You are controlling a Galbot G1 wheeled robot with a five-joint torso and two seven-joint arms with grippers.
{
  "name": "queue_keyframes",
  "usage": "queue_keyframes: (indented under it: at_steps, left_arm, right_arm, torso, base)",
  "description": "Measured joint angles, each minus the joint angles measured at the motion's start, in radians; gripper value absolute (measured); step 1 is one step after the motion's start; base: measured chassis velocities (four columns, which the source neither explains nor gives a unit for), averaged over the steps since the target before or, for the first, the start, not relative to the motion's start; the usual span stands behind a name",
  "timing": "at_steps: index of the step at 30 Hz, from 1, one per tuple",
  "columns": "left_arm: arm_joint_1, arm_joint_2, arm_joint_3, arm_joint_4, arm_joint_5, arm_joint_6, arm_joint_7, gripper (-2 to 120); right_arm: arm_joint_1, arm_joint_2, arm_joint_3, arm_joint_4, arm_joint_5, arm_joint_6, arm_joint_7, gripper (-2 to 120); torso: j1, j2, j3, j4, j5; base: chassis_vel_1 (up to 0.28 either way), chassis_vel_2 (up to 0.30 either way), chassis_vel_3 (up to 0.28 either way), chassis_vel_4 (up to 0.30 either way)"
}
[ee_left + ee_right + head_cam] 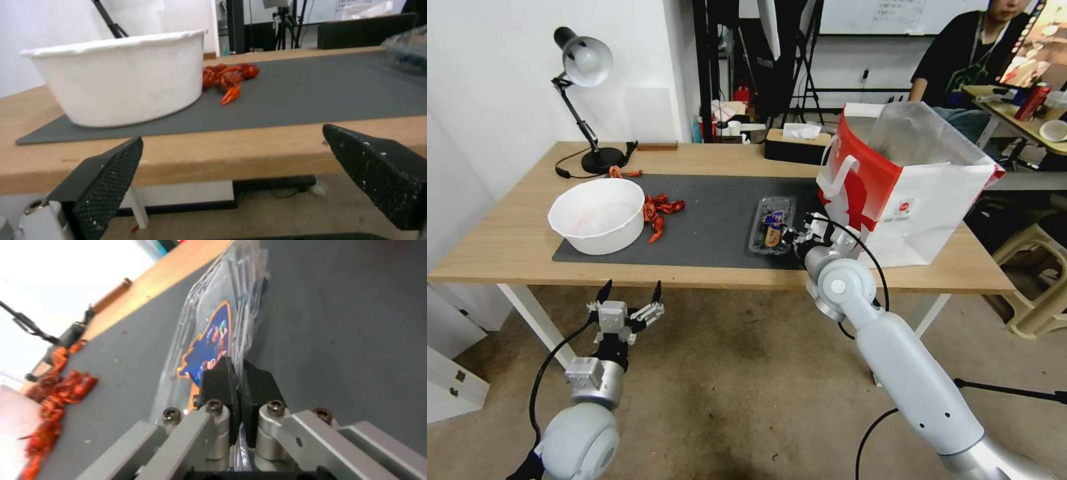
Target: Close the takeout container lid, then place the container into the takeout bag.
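Note:
The takeout container [772, 225], a small clear plastic clamshell, lies flat on the dark mat just left of the takeout bag. Its lid [209, 340] faces up and carries a blue sticker with an orange edge. My right gripper [792, 235] is at the container's near right corner. In the right wrist view the gripper [238, 368] is shut, with the black pads pinching the clear plastic rim. The takeout bag [907, 193], white with a red side and silvery lining, stands open at the table's right end. My left gripper [630, 293] is open in front of the table's front edge.
A big white bowl [599, 215] sits on the left of the grey mat [714, 220], with red crayfish pieces [660, 210] beside it. A black desk lamp [584, 67] and a tissue box [797, 143] stand at the back. A beige stool [1037, 280] is right of the table.

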Motion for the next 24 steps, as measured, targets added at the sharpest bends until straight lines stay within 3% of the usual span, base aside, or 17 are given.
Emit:
queue_keyframes:
  at_steps: [10, 17, 24]
  left_arm:
    - [0.012, 0.001, -0.014, 0.007, 0.001, -0.006, 0.001, 100]
    - [0.007, -0.004, -0.017, 0.006, 0.002, -0.006, 0.001, 100]
    - [0.006, -0.008, -0.016, 0.005, 0.004, -0.004, 0.001, 100]
  right_arm:
    - [0.024, -0.037, 0.062, 0.149, 0.087, 0.007, -0.034, 0]
    - [0.108, -0.111, 0.187, 0.284, 0.137, -0.003, -0.058, 0]
    - [0.171, -0.184, 0.310, 0.293, 0.104, -0.018, -0.031, 0]
  torso:
    - [0.000, 0.000, 0.000, -0.0001, 0.0001]
    - [0.000, 0.000, 0.000, 0.0000, 0.0001]
    - [0.000, 0.000, 0.000, -0.0002, 0.0002]
  base:
    - [0.000, 0.000, 0.000, 0.000]
    - [0.000, 0.000, 0.000, 0.000]
    - [0.000, 0.000, 0.000, 0.000]
